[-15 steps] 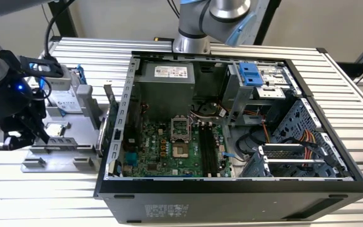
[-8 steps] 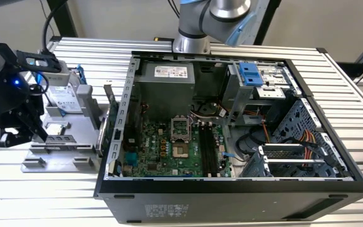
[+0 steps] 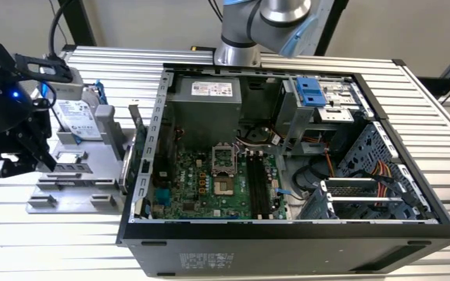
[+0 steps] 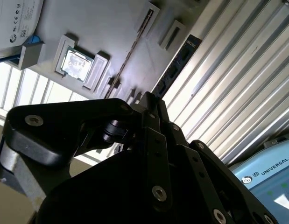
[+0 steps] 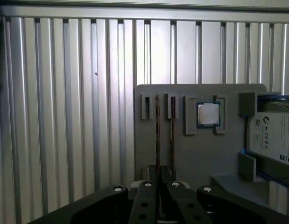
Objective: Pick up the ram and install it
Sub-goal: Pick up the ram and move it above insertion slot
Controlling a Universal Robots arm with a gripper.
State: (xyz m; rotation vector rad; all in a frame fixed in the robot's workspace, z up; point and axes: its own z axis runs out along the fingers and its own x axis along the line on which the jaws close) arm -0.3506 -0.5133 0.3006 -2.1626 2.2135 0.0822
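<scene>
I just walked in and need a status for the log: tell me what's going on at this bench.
A single robot arm is working on fitting memory into an open computer case. Its gripper is over the grey parts tray beside the case, holding the ram. The ram is lifted out of the tray, where a second stick still stands on edge. The motherboard's long black slots look empty.
</scene>
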